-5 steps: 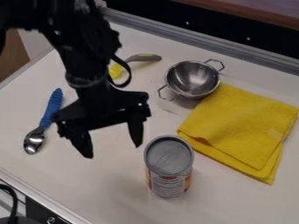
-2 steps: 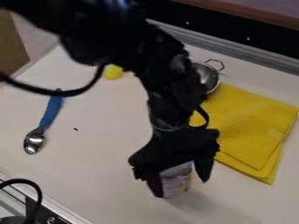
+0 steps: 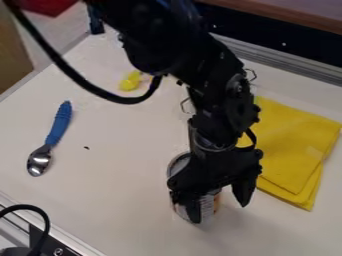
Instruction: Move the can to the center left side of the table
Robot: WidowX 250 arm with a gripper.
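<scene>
The black gripper [image 3: 219,202] is at the can, right of the table's centre, with its fingers apart. One finger hangs across the front of the can [image 3: 208,204], and the other hangs past the can's right side. The can stands upright. Its grey lid shows in part at the left of the gripper body, which hides much of the can's upper part. I cannot tell whether either finger touches it.
A blue-handled spoon [image 3: 59,123] lies at the left of the white table [image 3: 120,185]. The yellow cloth [image 3: 294,145] is folded at the right. A yellow utensil [image 3: 130,81] lies at the back, and the arm covers most of the metal strainer.
From the left of the can, the gripper has moved right and lower onto it, then slightly farther right. The can appears to stand where it was. The arm now hides most of the strainer.
</scene>
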